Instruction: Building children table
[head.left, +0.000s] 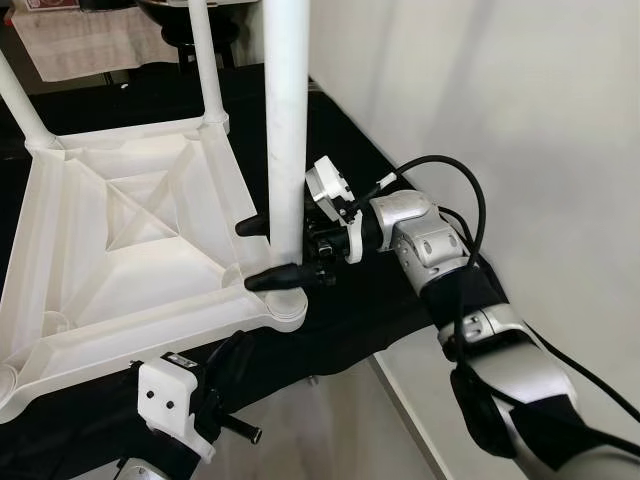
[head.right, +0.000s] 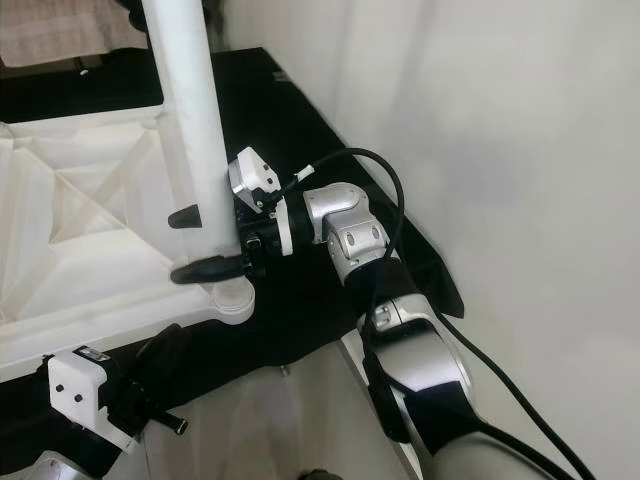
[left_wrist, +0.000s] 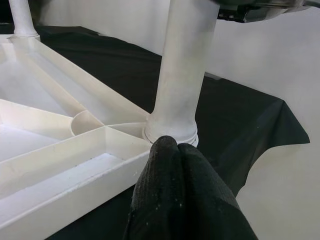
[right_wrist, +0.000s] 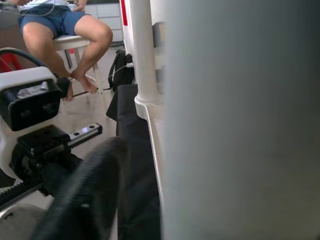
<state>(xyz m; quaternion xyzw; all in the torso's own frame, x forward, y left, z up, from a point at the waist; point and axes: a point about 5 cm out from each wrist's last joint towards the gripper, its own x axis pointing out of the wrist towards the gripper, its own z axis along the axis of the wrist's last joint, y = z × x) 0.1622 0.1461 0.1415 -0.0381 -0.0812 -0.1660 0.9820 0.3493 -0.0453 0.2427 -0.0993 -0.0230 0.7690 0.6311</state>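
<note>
The upturned white table top (head.left: 120, 250) lies on black cloth (head.left: 340, 310). At its near corner, the right gripper (head.left: 262, 253) has its open fingers either side of the upright leg (head.left: 287, 130); the left gripper (left_wrist: 175, 150), fingers seemingly pressed together, sits against the rim just beside that corner.

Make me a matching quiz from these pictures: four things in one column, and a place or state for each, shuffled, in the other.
Things:
1. right gripper
2. left gripper
3. upside-down white plastic table top
4. black cloth

States:
A. spread under the table top
B. fingers together, by the table top's near edge
C. fingers either side of the white table leg standing in the near corner socket
D. ribbed underside facing up

Pairs: 1-C, 2-B, 3-D, 4-A
</note>
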